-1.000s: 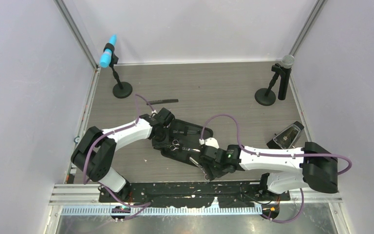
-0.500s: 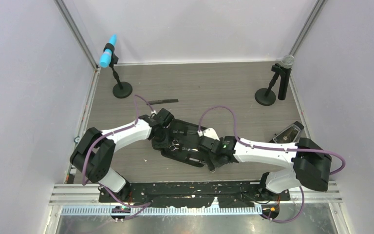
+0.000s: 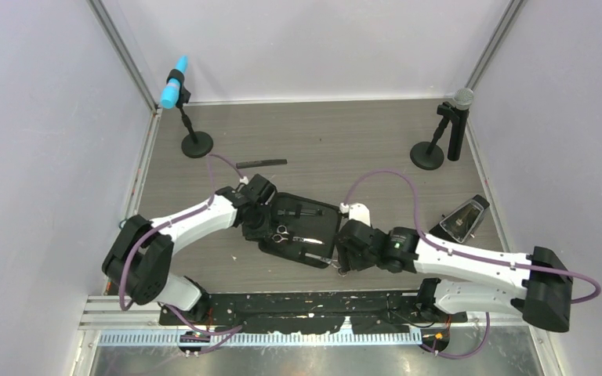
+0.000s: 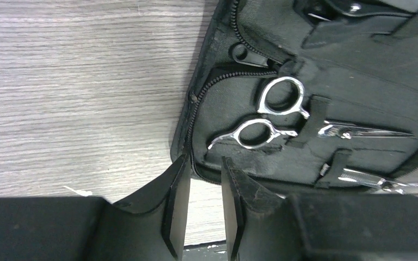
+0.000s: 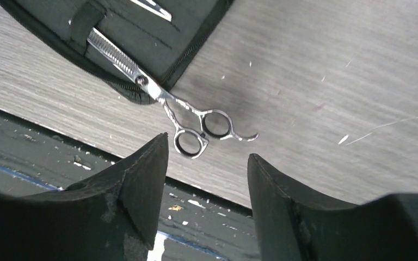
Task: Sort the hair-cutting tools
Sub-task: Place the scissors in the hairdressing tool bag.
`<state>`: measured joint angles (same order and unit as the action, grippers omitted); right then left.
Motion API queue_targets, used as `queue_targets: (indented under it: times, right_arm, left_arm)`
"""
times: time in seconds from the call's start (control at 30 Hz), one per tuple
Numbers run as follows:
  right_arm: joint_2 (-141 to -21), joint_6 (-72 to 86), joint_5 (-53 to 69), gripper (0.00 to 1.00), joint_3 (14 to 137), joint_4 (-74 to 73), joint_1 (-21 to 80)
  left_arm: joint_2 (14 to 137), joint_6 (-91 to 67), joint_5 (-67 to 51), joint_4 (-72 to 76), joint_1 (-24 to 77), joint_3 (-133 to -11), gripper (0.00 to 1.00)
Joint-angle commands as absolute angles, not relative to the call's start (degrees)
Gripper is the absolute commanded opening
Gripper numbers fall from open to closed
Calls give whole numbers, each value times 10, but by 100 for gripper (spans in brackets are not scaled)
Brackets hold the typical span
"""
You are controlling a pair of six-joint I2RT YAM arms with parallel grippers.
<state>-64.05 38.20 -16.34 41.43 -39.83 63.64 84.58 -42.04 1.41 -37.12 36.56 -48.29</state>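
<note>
The black zip case (image 3: 317, 223) lies open at the table's middle. One silver scissors (image 3: 281, 233) is tucked in its straps, ring handles clear in the left wrist view (image 4: 277, 111). My left gripper (image 3: 255, 227) is part open and empty at the case's left zip edge (image 4: 196, 136). A second scissors (image 5: 198, 126) has its toothed blade in the case and its rings on the wood. My right gripper (image 3: 344, 261) is open and empty just short of those rings (image 5: 208, 149). The black comb (image 3: 262, 164) lies behind the case. I cannot make out the clips.
Two microphones on round bases stand at the back left (image 3: 196, 144) and back right (image 3: 427, 154). A black wedge-shaped object (image 3: 461, 217) lies at the right edge. The black front rail (image 5: 43, 157) runs just below the right gripper.
My right gripper has shifted back a little, still by the case's near corner, and its arm has swung outward. The left gripper and the case have stayed put.
</note>
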Motion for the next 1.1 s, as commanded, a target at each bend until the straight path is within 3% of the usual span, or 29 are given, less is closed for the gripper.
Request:
queue_targets:
  times: [0.0, 0.57, 1.07]
  right_arm:
    - [-585, 496, -118, 56, 336, -321, 637]
    - [-626, 553, -111, 37, 290, -254, 626]
    - [-672, 549, -91, 29, 300, -252, 625]
  left_arm:
    - [785, -433, 6, -365, 346, -486, 30]
    - [862, -391, -72, -338, 293, -502, 33]
    - [892, -397, -106, -312, 293, -481, 33]
